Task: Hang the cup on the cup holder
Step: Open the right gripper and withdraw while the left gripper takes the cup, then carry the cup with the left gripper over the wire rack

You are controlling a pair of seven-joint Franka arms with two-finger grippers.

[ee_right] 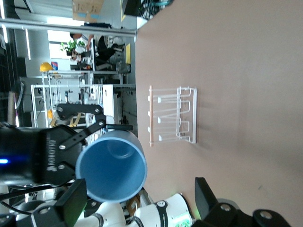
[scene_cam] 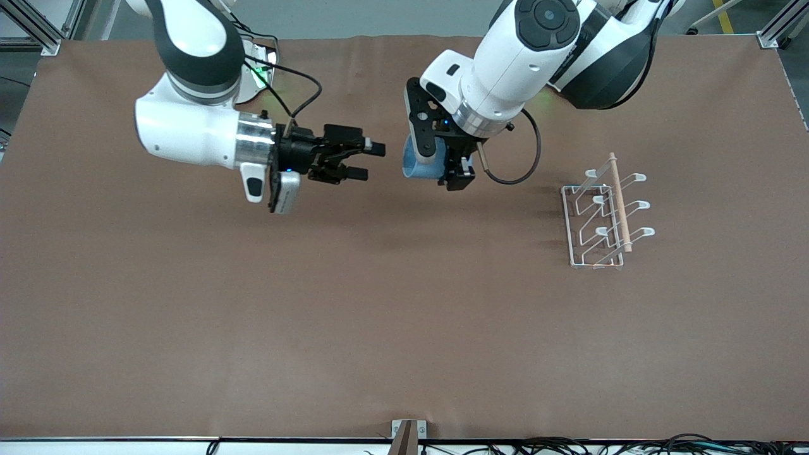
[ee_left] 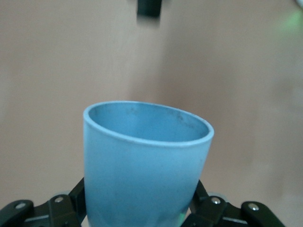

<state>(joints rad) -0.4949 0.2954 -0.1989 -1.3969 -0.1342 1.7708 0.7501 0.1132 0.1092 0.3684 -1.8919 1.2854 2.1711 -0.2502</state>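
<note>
the cup (scene_cam: 418, 163) is up in the air, held in the left claw (scene_cam: 442, 169) over the middle of the brown worktop (scene_cam: 316, 316). the left claw is clenched on the cup down near its closed end, and the cup lies on its side. its open mouth points toward the right claw (scene_cam: 363, 160), so its long line runs along the worktop from one arm's end to the other.

the right claw hangs just beside the cup's mouth with its fingers spread wide and nothing in them. it is not touching the cup.

the cup holder (scene_cam: 603, 213) stands on the worktop toward the left arm's end, well apart from the cup. its pegs lean up and out from the wooden rod (scene_cam: 619, 202). no cup hangs on it yet.

the left arm is much nearer to the cup holder, so it looks like the one to carry the cup there. the mouth now points away from the cup holder, so the cup will likely need a turn before it can slip over a peg. which peg is easiest is hard to tell from here.
</note>
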